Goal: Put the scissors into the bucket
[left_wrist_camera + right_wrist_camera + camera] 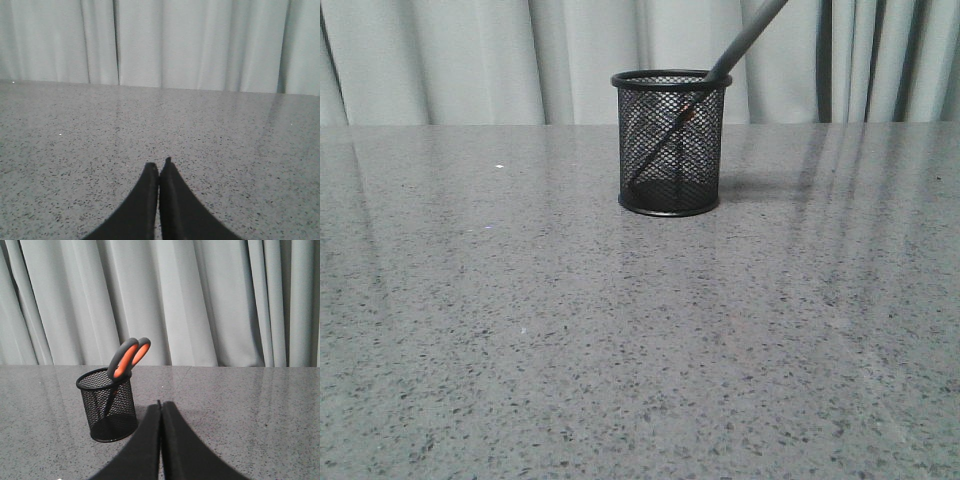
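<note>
The black wire-mesh bucket stands upright on the grey speckled table, past its middle. The scissors rest inside it, blades down, handles leaning out over the rim to the right. In the right wrist view the bucket holds the scissors, whose dark grey loops show orange linings. My right gripper is shut with nothing in it, apart from the bucket. My left gripper is shut and empty over bare table. Neither gripper shows in the front view.
The speckled grey table stretches to the pale curtain hanging behind its far edge. A small white speck lies on the table left of the bucket.
</note>
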`<state>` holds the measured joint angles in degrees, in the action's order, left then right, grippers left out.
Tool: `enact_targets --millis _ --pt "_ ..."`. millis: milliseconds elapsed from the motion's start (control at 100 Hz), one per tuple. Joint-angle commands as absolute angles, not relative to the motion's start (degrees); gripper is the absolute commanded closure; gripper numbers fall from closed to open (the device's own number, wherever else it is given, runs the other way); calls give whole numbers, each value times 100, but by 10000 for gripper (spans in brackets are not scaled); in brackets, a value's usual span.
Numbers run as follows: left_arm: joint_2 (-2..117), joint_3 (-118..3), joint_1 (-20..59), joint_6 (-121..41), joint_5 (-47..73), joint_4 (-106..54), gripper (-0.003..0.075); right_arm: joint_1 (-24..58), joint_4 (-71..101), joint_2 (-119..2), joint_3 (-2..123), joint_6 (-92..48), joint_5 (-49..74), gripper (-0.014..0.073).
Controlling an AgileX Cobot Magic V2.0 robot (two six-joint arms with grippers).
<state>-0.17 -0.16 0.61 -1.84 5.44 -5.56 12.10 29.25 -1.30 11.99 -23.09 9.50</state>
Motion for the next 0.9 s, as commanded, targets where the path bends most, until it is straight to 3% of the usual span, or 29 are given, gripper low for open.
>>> enact_targets --millis 0,410,560,890 --pt "-168 147 62 -122 90 -617 741 1165 2956 -199 1343 -2352 545 638" --pt "-168 147 62 -122 90 -617 741 1165 2345 -199 1306 -2339 524 638" --pt "-168 147 62 -122 90 -617 741 1030 295 -199 829 -806 106 638" --pt "-168 147 62 -122 90 -617 741 235 35 0 -158 -262 376 638"
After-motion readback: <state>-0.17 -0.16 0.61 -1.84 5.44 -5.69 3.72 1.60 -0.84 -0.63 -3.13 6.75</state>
